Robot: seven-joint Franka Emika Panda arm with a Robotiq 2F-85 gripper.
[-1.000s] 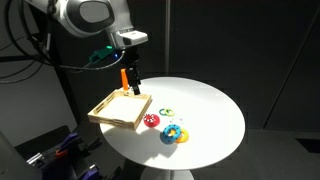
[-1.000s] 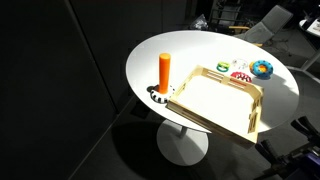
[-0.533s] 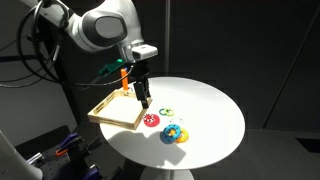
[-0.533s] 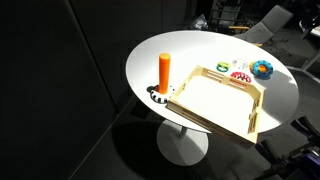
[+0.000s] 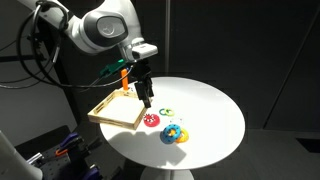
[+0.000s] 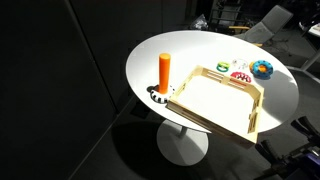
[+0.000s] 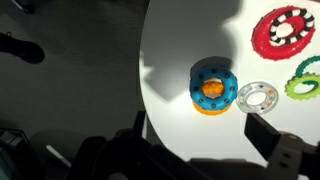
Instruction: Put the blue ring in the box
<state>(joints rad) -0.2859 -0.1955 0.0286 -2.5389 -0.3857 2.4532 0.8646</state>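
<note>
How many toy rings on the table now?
5 in the wrist view: light-blue plastic ring at centre, pale flat ring beside it, red toothed ring top right, two green toothed rings at the right edge. An orange piece under the blue may be a sixth.

Hard overhead light is bleaching the white tabletop (image 5: 212, 112) (image 6: 150, 58) in both exterior views while the surroundings are sinking into black. In the wrist view the dark bottom edge is blurring.
</note>
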